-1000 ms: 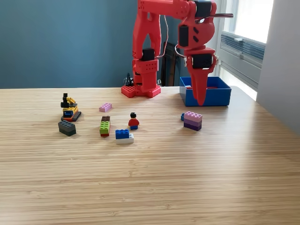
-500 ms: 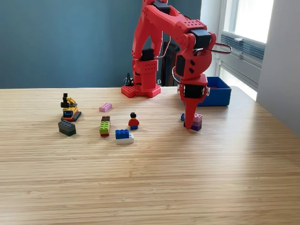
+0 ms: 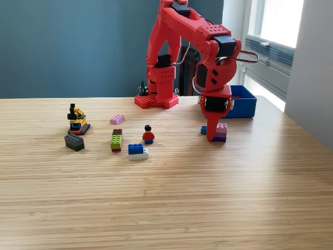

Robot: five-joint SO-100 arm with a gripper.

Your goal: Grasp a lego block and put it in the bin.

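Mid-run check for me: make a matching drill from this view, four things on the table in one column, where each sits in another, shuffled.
Things:
1. red plastic end effector
2. open blue plastic bin
3. small figure with red torso and black hair
4. flat pink lego plate

Places:
A. back of the table, at the exterior view's right, behind the arm's wrist
B. tip down at the pink-and-purple stacked block
C. between the green-and-brown block stack and the red arm
D. behind the green-and-brown block stack, toward the arm's base

Pairs: 1-B, 2-A, 3-C, 4-D
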